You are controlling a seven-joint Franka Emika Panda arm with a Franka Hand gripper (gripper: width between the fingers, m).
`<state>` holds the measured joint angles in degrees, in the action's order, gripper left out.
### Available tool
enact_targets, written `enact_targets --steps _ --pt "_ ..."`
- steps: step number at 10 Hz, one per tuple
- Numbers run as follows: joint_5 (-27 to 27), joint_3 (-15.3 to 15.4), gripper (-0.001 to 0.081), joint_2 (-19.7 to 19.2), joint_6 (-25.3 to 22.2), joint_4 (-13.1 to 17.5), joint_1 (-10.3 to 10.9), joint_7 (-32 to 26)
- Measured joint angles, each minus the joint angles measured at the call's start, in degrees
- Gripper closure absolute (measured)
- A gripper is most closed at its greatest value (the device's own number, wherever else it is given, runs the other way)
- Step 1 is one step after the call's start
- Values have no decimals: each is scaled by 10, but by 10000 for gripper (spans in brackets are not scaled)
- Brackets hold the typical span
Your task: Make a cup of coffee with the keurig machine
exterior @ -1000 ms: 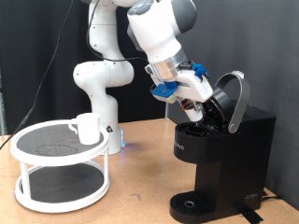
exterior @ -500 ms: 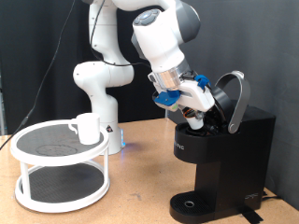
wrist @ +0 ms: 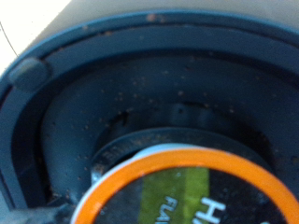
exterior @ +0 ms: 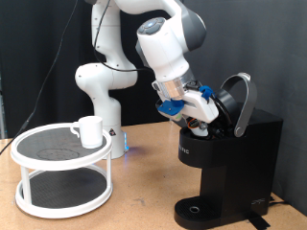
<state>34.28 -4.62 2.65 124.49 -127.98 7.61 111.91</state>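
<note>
The keurig machine point(exterior: 228, 163) stands with its lid point(exterior: 240, 101) raised. The gripper point(exterior: 205, 113) reaches into its open chamber; its fingers are half open, closed on the pod. The cup point(exterior: 89, 131) waits on the white stand point(exterior: 59, 172), well apart from the machine. Seating the orange-rimmed pod point(wrist: 192, 191) squarely in the chamber seems key.

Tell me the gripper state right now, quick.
Gripper: at the keurig's open lid; half open, closed on a pod. The pod shows close below the wrist camera.
</note>
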Motion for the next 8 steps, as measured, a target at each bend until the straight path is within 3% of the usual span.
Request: enact_targets --steps 2,3,4,5,8 --pt "0 1 418 -2 3 -1 0 0" --pt "0 1 231 -4 4 -1 0 0" --pt "2 1 231 -6 5 -1 0 0" --pt "11 1 123 -7 8 -1 0 -4" --pt "57 -4 74 9 8 -2 -4 -46"
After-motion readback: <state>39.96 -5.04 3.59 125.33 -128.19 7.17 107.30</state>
